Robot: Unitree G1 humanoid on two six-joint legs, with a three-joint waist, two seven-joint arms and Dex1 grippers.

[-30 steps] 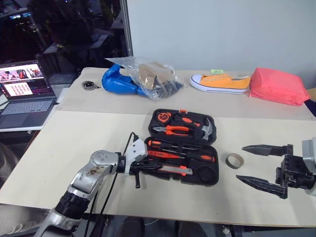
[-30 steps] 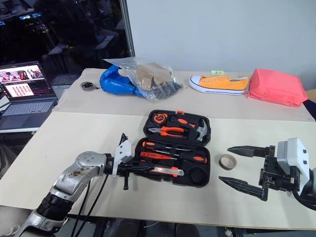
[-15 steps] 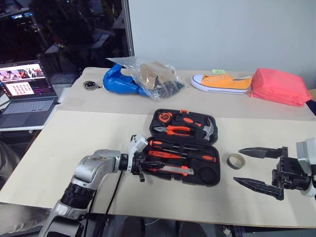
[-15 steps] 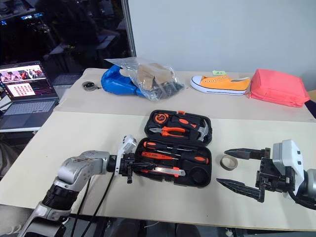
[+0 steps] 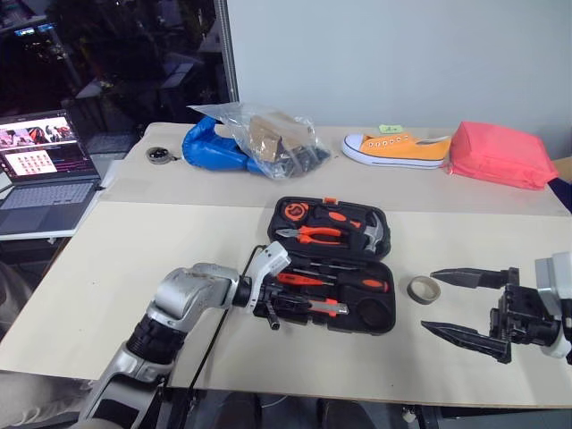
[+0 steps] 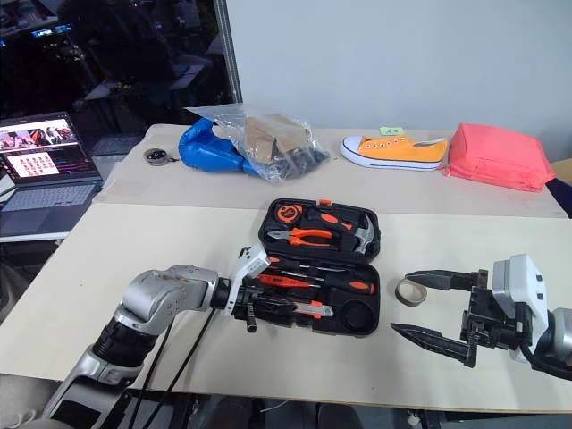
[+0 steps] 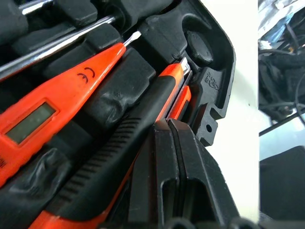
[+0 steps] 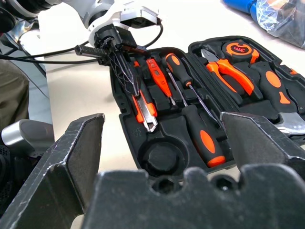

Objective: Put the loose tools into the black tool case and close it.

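In the open case (image 5: pixel 332 268) at mid-table, the knife (image 5: pixel 315 306) is being pressed into its recess by the shut left gripper (image 5: pixel 273 310). The tape roll (image 5: pixel 425 289), just beside the case, must be fetched next by the wide-open right gripper (image 5: pixel 447 304).

Even, soft indoor light — faint shadows, dark backdrop at left, blurred wrist-view foregrounds.

pale wood table (image 5: pixel 134 259), second table (image 5: pixel 411 192) butted behind it. plain light grey wall (image 5: pixel 402 63) at back. dark window (image 5: pixel 116 63) far left, open laptop (image 5: pixel 45 170) lit on a side desk.
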